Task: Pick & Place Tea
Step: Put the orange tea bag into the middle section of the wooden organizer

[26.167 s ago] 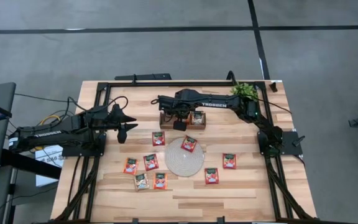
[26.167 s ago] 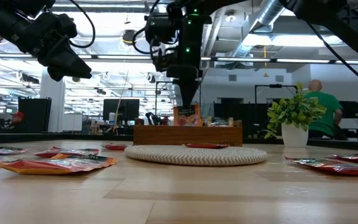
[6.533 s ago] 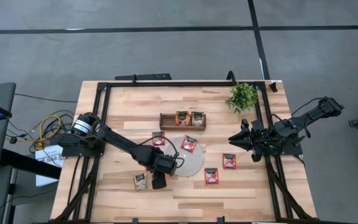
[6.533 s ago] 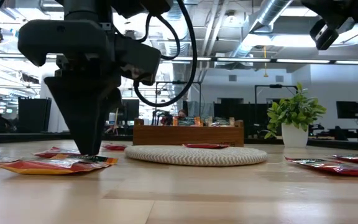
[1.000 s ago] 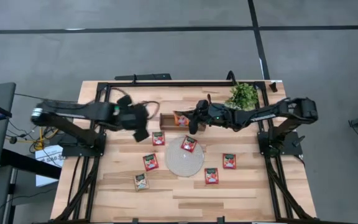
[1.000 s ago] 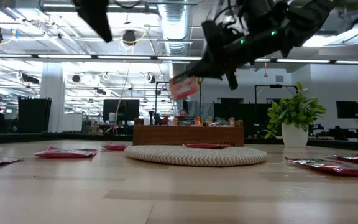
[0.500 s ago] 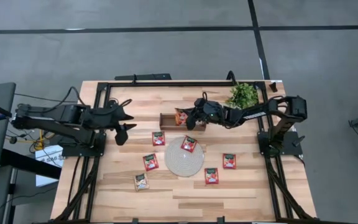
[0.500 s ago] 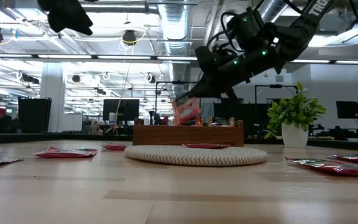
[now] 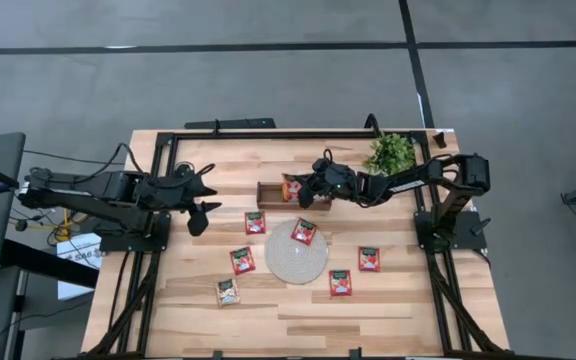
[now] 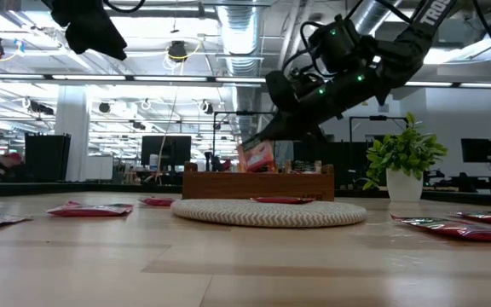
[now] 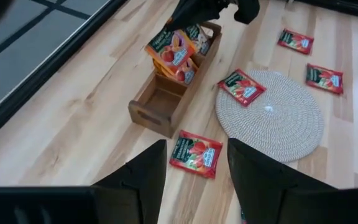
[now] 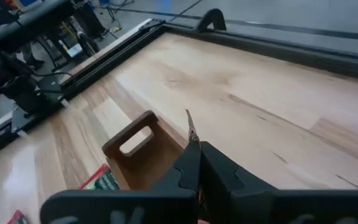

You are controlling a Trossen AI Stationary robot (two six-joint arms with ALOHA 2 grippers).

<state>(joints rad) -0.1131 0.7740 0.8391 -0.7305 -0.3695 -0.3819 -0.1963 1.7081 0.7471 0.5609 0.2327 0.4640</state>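
Over tray (image 9: 268, 196): right gripper (image 9: 301, 190) pinching sachet (image 9: 291, 187).

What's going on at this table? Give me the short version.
The right gripper is shut on a tea sachet, holding it over the wooden tray at the back of the table. The tray already holds sachets. The left gripper waits open above the table's left side, holding nothing. Six sachets are loose: one on the round mat, the rest flat on the table.
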